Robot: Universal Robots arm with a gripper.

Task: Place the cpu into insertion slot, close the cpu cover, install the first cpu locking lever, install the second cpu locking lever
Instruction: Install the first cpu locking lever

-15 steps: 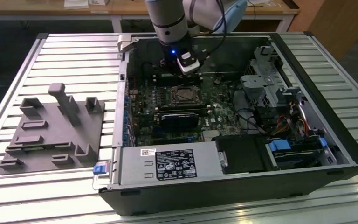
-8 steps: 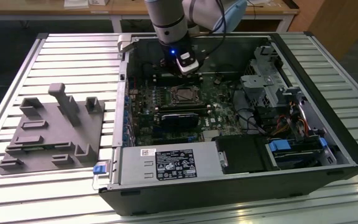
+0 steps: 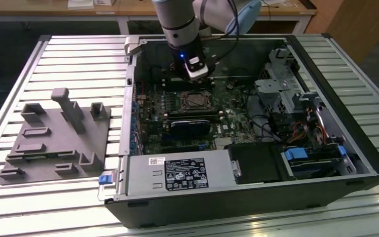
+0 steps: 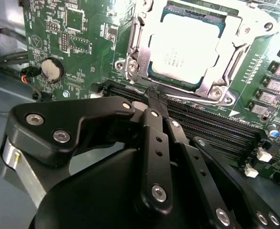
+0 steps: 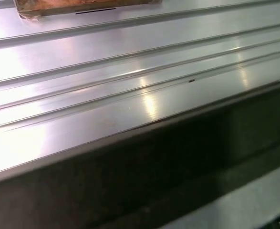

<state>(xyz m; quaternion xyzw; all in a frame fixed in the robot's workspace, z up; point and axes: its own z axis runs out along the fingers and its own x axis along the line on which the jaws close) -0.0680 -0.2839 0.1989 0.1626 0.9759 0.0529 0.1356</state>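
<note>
The cpu (image 4: 185, 45) is seen in the second wrist view lying flat in its socket, and the cpu cover (image 4: 212, 88) is laid down over its edges. The pincer (image 4: 155, 99) is held just beside the socket, over the memory slots (image 4: 211, 126). Its fingers are pressed together, and nothing can be made out between them. In the exterior view the insertion slot (image 3: 193, 100) is found inside the open computer case (image 3: 242, 207), which is placed on the bench (image 3: 77, 54).
</note>
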